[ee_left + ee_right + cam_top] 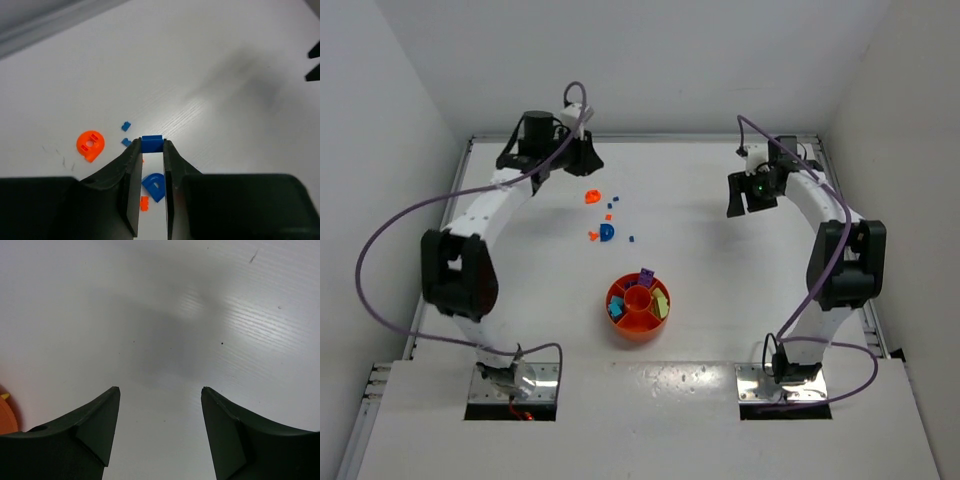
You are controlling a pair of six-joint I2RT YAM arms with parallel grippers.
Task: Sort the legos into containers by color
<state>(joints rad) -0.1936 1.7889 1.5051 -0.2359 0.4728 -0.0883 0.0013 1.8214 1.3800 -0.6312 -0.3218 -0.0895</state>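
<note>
The left jaws are pinched shut on one small blue brick, held right out at the tips. From where I stand it looks lifted clear of the counter. The rest of the loose legos are scattered beneath it: an orange round piece, a blue D-shaped piece showing through the gap between the jaws, a couple of small blue bits and a tiny orange one. The orange tray sits nearer the arm bases, well apart from that scatter, with a few sorted pieces already in it. The right jaws stand wide open and empty over bare counter, off on the far right side.

So the job in hand, I'd say, is carrying this brick to the tray and dropping it in with its own colour. The hold is shallow, just the tip edges on a tiny brick, so a smooth swing with no jerks seems wise. A twist could flick it out. In the overhead view a blue-looking piece lies in the wedge on the tray's left side, though it is too small to tell blue from teal, so the colour wants checking on approach. The wedges are narrow, so I'd bring the tips low and centred over the right one before parting the jaws, so the brick doesn't bounce into a neighbouring wedge. The right arm is best left where it is, out of the way
</note>
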